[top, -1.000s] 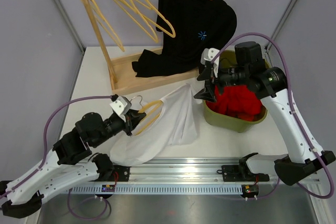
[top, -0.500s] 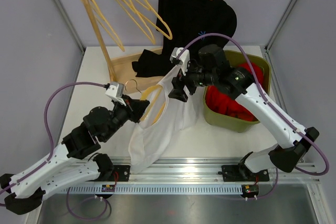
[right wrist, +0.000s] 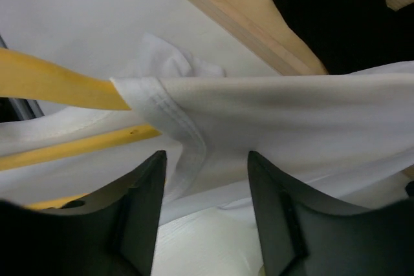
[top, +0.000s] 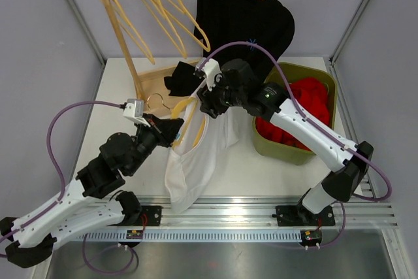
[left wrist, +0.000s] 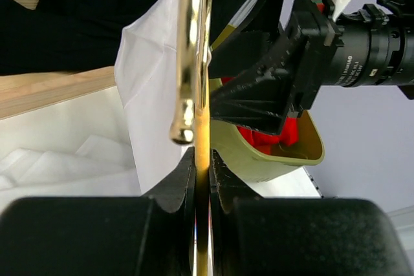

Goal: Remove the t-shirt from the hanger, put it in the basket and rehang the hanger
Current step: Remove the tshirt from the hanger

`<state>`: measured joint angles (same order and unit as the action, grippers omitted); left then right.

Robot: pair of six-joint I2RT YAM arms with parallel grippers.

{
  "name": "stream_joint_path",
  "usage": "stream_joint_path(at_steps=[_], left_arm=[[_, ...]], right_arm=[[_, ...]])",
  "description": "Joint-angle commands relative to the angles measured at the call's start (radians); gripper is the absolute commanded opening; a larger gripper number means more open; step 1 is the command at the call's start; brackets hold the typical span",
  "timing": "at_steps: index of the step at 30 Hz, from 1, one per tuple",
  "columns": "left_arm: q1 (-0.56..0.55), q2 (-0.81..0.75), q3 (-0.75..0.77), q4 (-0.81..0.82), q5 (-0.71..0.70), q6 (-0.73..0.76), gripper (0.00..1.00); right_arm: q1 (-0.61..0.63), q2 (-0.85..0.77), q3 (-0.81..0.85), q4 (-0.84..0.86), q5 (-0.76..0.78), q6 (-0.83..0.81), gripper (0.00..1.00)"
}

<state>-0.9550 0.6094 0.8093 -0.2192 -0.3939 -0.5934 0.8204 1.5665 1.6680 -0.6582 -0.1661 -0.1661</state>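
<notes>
T-shirt (top: 196,161) on hanger (left wrist: 195,43), left claw (left wrist: 202,159) clamping hanger, right claw (right wrist: 206,163) open astride shirt shoulder

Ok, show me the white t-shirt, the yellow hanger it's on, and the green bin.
white t-shirt (top: 192,168): top external view, on the hanging body of the shirt.
yellow hanger (left wrist: 196,43): left wrist view, on the bar above the tool.
green bin (top: 277,148): top external view, on its near outer wall.

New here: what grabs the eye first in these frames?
A white t-shirt hangs mid-table from a yellow hanger clamped in the left fingers. The right fingers, open, straddle its fabric beside the hanger. Behind, a black garment hangs on the wooden rack; red cloth fills a green bin at right.
</notes>
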Motion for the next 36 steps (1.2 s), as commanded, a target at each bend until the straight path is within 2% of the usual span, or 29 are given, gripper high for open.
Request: stream_joint_path(at_steps=[1,2,5,6,17,21,22,25,30,33,36], left_arm=[[0.004,-0.026,0.033,0.123,-0.043,-0.025,0.00],[0.004,-0.030,0.031,0.119,-0.049,-0.023,0.00],[0.005,-0.036,0.022,0.110,-0.065,-0.016,0.00],[0.005,-0.036,0.021,0.103,-0.066,-0.011,0.00],[0.024,0.085,0.044,0.029,-0.016,0.073,0.00],[0.036,0.125,0.042,0.044,0.023,0.081,0.00],[0.036,0.131,0.042,0.049,0.032,0.086,0.00],[0.042,0.130,0.039,0.069,0.046,0.093,0.00],[0.048,0.119,0.033,0.107,0.107,0.125,0.00],[0.052,0.119,0.025,0.147,0.171,0.164,0.00],[0.053,0.121,0.028,0.167,0.271,0.228,0.00]], right_arm=[[0.008,0.006,0.076,0.043,0.094,0.020,0.53],[0.010,0.004,0.079,0.043,0.096,0.020,0.35],[0.008,0.003,0.093,0.043,0.099,0.019,0.11],[0.008,-0.002,0.098,0.043,0.100,0.014,0.00],[0.008,-0.051,0.258,0.025,0.011,-0.018,0.00],[0.008,-0.034,0.357,-0.049,-0.151,-0.003,0.00],[0.008,-0.028,0.380,-0.061,-0.250,-0.001,0.00],[0.008,-0.029,0.357,-0.089,-0.454,-0.009,0.00],[0.010,-0.033,0.219,-0.112,-0.594,-0.064,0.00],[0.022,-0.016,0.178,-0.141,-0.627,-0.105,0.00],[0.026,0.003,0.151,-0.182,-0.546,-0.166,0.00]])
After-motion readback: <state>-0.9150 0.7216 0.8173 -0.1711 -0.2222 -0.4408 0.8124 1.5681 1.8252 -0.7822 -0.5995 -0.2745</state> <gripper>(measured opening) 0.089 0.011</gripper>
